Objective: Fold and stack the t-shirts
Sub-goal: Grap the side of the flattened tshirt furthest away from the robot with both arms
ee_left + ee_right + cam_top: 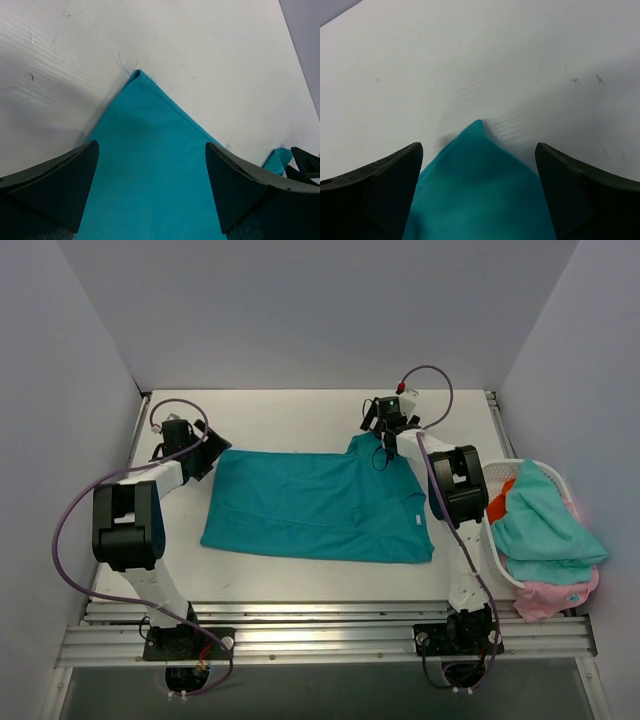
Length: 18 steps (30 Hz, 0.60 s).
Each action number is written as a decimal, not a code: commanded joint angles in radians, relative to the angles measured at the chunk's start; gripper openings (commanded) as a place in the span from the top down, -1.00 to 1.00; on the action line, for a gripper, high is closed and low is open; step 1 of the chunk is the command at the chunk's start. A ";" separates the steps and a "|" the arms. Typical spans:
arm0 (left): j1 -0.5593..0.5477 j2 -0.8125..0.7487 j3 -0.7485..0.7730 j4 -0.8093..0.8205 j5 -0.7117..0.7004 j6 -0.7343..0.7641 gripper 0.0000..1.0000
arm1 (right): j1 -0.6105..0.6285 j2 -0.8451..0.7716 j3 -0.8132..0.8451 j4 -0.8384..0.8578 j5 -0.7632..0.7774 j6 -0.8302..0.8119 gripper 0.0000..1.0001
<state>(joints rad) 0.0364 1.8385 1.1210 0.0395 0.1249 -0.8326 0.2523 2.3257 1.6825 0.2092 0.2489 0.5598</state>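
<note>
Top external view: the deep teal t-shirt (315, 505) lies spread flat at the table's middle with no stack begun, and the other t-shirts (545, 530) wait heaped in the basket (510, 464) at the right edge. Left wrist view: the left gripper (151, 150) stands wide over the shirt's far-left corner, holding nothing. Right wrist view: the right gripper (479, 150) gapes likewise over the far-right corner; no writing is readable anywhere.

The deep teal cloth t-shirt (150, 190) runs off the lower edge behind the left gripper (151, 146). Likewise behind the right gripper (479, 146).

Top camera high, looking down; wrist cameras close over teal t-shirt (315, 505) corners.
</note>
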 commanded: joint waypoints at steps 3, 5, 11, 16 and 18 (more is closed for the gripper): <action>0.008 -0.015 0.003 0.057 0.021 -0.003 -0.93 | 0.016 -0.055 -0.125 0.005 -0.010 0.035 -0.71; 0.008 -0.021 -0.004 0.059 0.022 -0.005 -0.93 | 0.018 -0.055 -0.135 0.010 -0.010 0.038 -0.65; 0.008 -0.054 -0.023 0.051 0.022 0.000 -0.94 | 0.018 -0.040 -0.155 0.038 -0.025 0.031 -0.36; 0.008 -0.056 -0.026 0.049 0.018 0.003 -0.94 | 0.013 -0.012 -0.138 0.045 -0.053 0.022 0.71; 0.010 -0.044 -0.018 0.046 0.018 0.003 -0.94 | 0.012 0.001 -0.121 0.038 -0.056 0.020 0.86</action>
<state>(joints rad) 0.0364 1.8244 1.0935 0.0559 0.1360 -0.8337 0.2626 2.2890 1.5597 0.3218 0.2234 0.5793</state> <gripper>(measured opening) 0.969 0.094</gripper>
